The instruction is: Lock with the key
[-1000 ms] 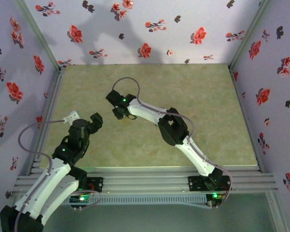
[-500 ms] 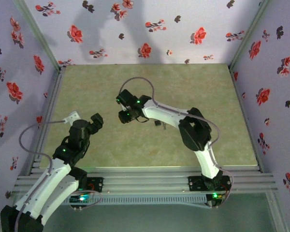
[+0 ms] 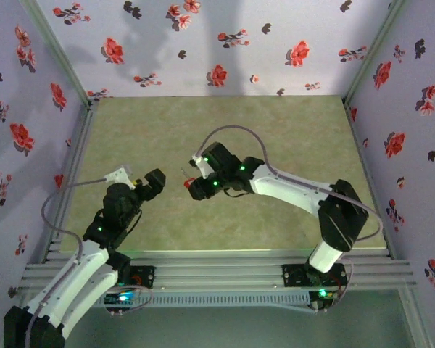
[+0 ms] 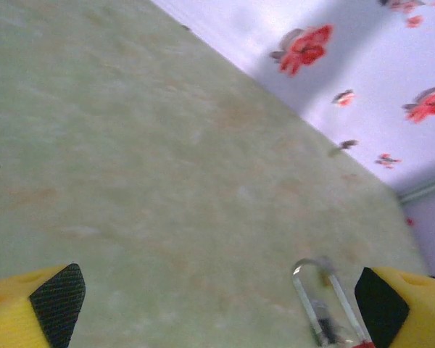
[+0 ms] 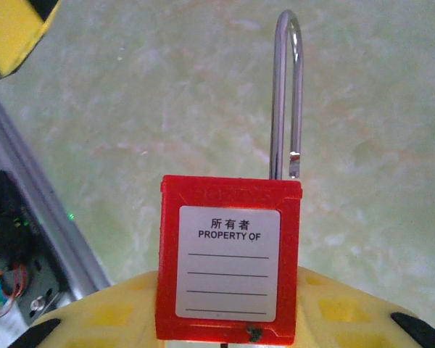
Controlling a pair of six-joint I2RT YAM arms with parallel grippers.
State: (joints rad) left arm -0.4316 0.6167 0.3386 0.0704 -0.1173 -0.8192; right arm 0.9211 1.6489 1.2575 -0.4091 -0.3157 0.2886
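My right gripper (image 5: 228,330) is shut on a red padlock (image 5: 229,254) with a white "PROPERTY OF" label, its yellow fingers pressing the body's two sides. The steel shackle (image 5: 279,94) stands up with its short leg out of the body. In the top view the padlock (image 3: 188,184) is held over the middle of the table, shackle pointing to the back and a little left. My left gripper (image 4: 219,301) is open and empty, and the shackle (image 4: 304,290) shows just inside its right finger. The key is out of view.
The green mottled table (image 3: 290,138) is walled by flowered panels (image 3: 217,43) at the back and sides. Aluminium rails (image 3: 217,264) run along the near edge, with one also down the left side (image 5: 29,188).
My right arm has swung right and nearer with the padlock, now holding it near the left gripper. The left gripper has shifted slightly right, still open.
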